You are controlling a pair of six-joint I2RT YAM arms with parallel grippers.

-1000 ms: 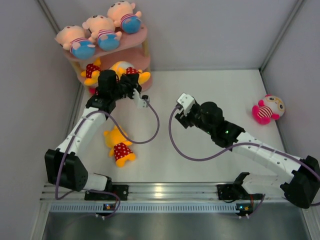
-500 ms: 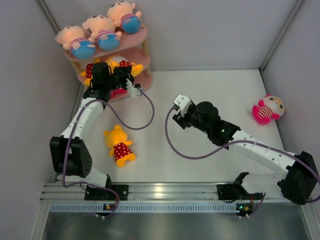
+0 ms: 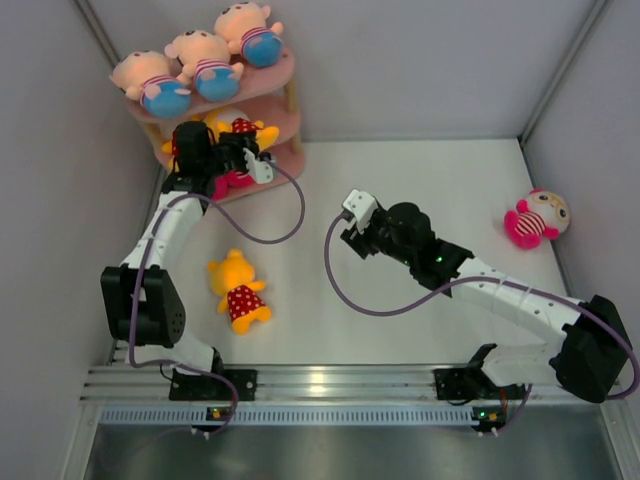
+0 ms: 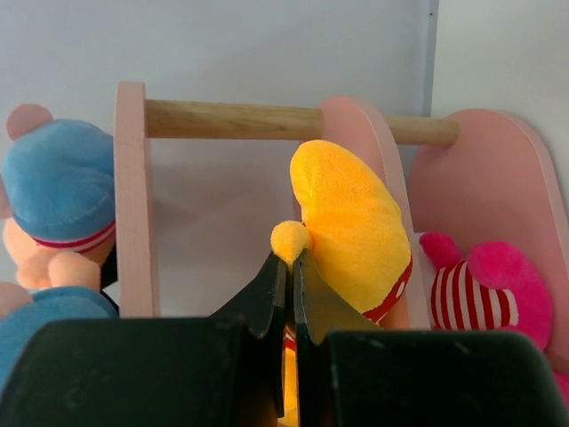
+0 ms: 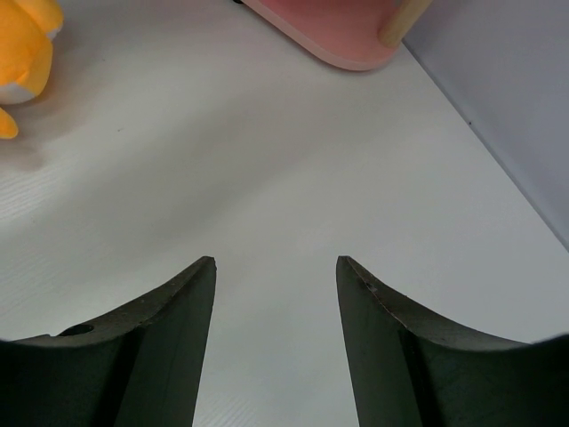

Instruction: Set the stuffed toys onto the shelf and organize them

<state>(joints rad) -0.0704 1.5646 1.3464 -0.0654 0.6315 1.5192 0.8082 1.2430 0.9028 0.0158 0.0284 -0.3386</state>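
- Since a second ago, the left arm has moved a short way and pushed its load from the front of the shelf deeper into the middle tier. The right arm has edged slightly left. The toys on the table have not moved.
- The left gripper (image 4: 291, 271) is pinched fully together on a small yellow nub (image 4: 289, 241) of the yellow plush bear in a red polka-dot outfit (image 4: 351, 227). Whether that nub is an ear or a paw cannot be told.
- The held bear sits between the top and middle boards of the small pink three-tier shelf with oval boards and light wooden posts (image 4: 130, 205), with its body close against the middle board.
- A pink plush doll in red-white stripes (image 4: 484, 285) lies on the tier below. Peach-faced plush dolls in blue shorts (image 4: 55, 191) occupy the top board.
- To finish this step well, make sure the bear's weight rests on the board before you release. Open the fingers slowly, then withdraw straight out so they neither drag the plush nor nudge the shelf.
- The right gripper (image 5: 276, 302) stands about half open, holds nothing and hovers over the white table (image 5: 267, 160).
- Not yet shelved: a second yellow plush bear (image 3: 238, 290) on the table near the left arm, and a second pink striped doll (image 3: 535, 218) at the far right.
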